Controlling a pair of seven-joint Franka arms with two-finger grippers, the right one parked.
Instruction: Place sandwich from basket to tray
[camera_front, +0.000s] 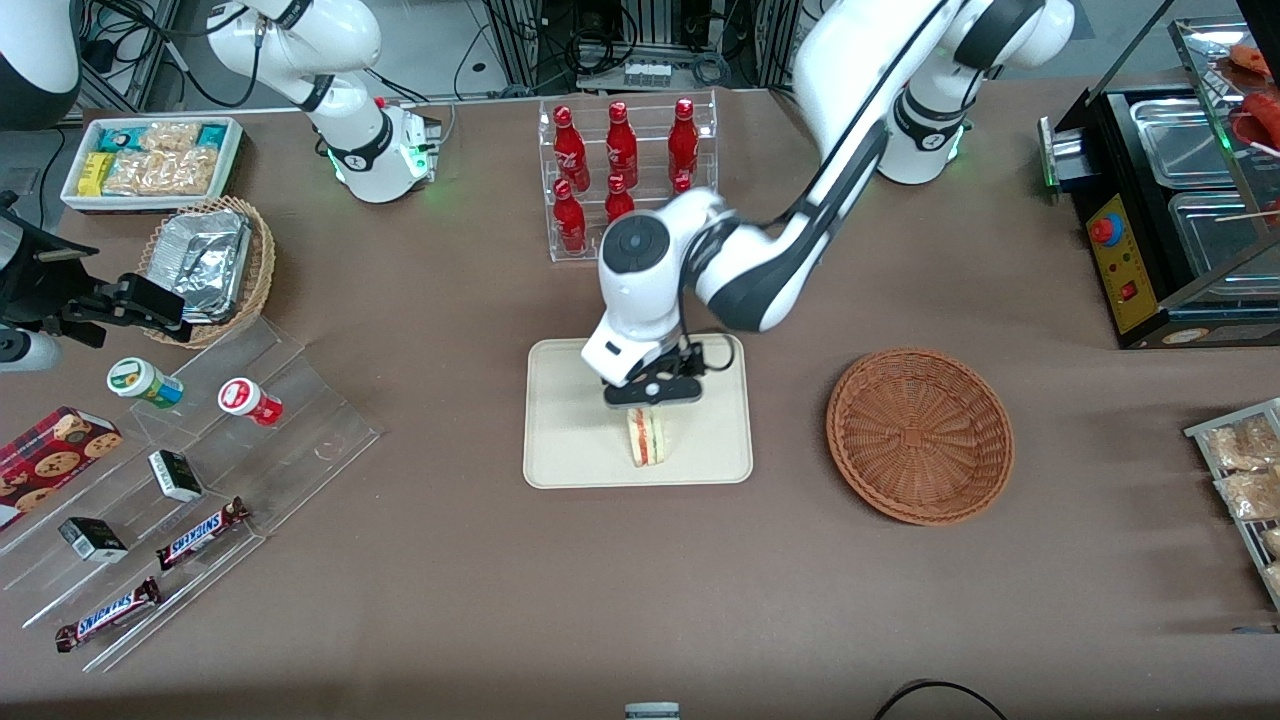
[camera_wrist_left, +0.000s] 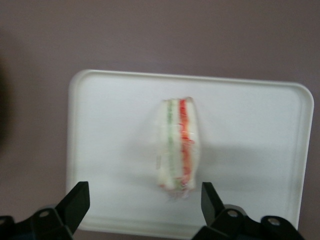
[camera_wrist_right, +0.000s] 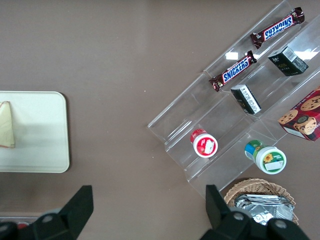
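Note:
The sandwich (camera_front: 646, 437) stands on its edge on the cream tray (camera_front: 570, 430), at the part of the tray nearer the front camera. Its red and green filling shows. My left gripper (camera_front: 652, 398) hangs just above the sandwich, over the middle of the tray. In the left wrist view the gripper (camera_wrist_left: 145, 205) is open and empty. Its black fingers (camera_wrist_left: 77, 202) stand wide apart, clear of the sandwich (camera_wrist_left: 177, 147) that rests on the tray (camera_wrist_left: 115, 125). The reddish-brown basket (camera_front: 920, 435) is empty, beside the tray toward the working arm's end.
A clear rack of red bottles (camera_front: 625, 165) stands farther from the front camera than the tray. A stepped acrylic display (camera_front: 180, 480) with snacks, a tan basket of foil trays (camera_front: 205, 265) and a white snack bin (camera_front: 150, 160) lie toward the parked arm's end. A black appliance (camera_front: 1170, 220) stands at the working arm's end.

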